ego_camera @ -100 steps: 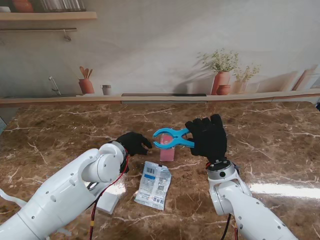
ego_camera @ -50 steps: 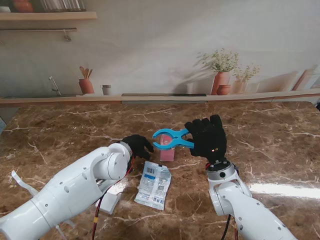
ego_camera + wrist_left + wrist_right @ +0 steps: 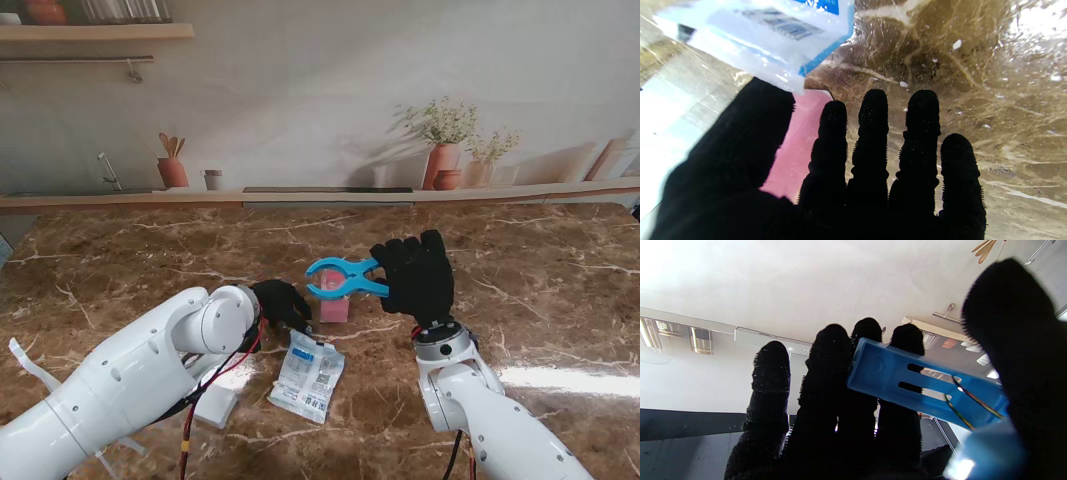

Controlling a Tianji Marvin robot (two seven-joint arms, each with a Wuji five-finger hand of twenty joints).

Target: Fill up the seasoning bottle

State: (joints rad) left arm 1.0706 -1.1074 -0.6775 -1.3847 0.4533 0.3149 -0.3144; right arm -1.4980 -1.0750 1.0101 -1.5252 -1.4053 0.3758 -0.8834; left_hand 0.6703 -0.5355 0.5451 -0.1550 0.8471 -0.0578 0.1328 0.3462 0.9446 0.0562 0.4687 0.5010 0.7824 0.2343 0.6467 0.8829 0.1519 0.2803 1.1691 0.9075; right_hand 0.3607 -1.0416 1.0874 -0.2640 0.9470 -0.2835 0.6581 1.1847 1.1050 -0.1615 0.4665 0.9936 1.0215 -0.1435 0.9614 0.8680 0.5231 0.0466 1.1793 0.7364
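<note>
The black-gloved right hand (image 3: pixel 415 277), raised above the brown marble table (image 3: pixel 540 270), grips a bright blue plastic clip (image 3: pixel 345 276) whose open jaws point left over a small pink seasoning bottle (image 3: pixel 334 307). The black-gloved left hand (image 3: pixel 283 302) sits just left of that bottle, fingers (image 3: pixel 873 133) spread flat and holding nothing; its thumb (image 3: pixel 750 133) is clear of the pink surface. A clear plastic seasoning packet with blue print (image 3: pixel 308 374) lies on the table nearer to me, and a white block (image 3: pixel 215 404) rests farther left.
</note>
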